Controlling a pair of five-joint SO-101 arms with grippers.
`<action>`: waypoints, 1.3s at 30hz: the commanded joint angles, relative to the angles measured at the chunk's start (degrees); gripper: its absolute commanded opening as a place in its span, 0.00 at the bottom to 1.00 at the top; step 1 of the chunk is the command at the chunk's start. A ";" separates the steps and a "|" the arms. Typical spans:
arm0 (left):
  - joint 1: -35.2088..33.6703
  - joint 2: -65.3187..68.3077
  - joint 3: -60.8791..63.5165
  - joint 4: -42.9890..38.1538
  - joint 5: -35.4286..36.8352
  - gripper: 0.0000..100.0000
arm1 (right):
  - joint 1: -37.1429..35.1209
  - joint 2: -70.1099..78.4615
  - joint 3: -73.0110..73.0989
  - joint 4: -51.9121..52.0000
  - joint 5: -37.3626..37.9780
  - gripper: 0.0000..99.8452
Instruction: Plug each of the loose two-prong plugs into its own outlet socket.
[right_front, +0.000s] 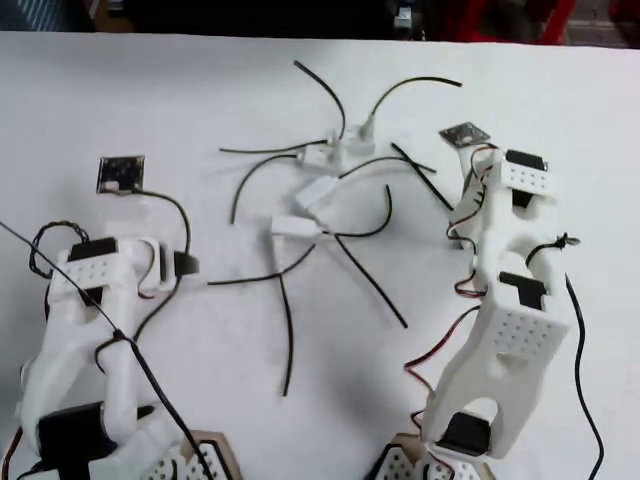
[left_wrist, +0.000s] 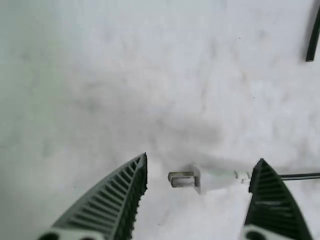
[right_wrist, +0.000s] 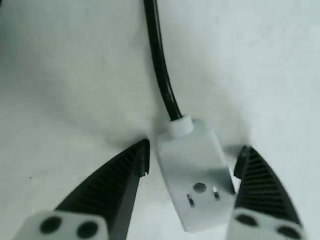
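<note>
A white two-prong plug (left_wrist: 202, 180) lies on the white table between the fingers of my left gripper (left_wrist: 202, 165), which is open; its prongs point away from its thin cable. My right gripper (right_wrist: 195, 147) is open around a white outlet socket (right_wrist: 195, 175) with a black cable, slots facing the camera. In the high view the left gripper (right_front: 172, 265) is at the left and the right gripper (right_front: 463, 205) at the right. Between them lie several white plugs and sockets (right_front: 318, 190) with black cables.
A white block (right_front: 295, 226) and a cluster of white pieces (right_front: 340, 152) sit mid-table, with cables fanning out. Two small dark boards (right_front: 120, 173) (right_front: 465, 133) are mounted on the arms. The table's far edge (right_front: 320, 36) borders a dark background.
</note>
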 joint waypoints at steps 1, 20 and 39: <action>-0.40 -2.77 -0.26 -0.88 -0.18 0.32 | 1.19 -0.57 -2.46 0.57 0.35 0.06; -0.40 -42.95 0.70 15.12 -0.18 0.32 | -1.10 -33.54 -0.62 22.02 -9.58 0.02; -0.48 -46.73 13.98 11.34 2.11 0.32 | -30.73 -81.71 46.15 -5.58 -12.40 0.02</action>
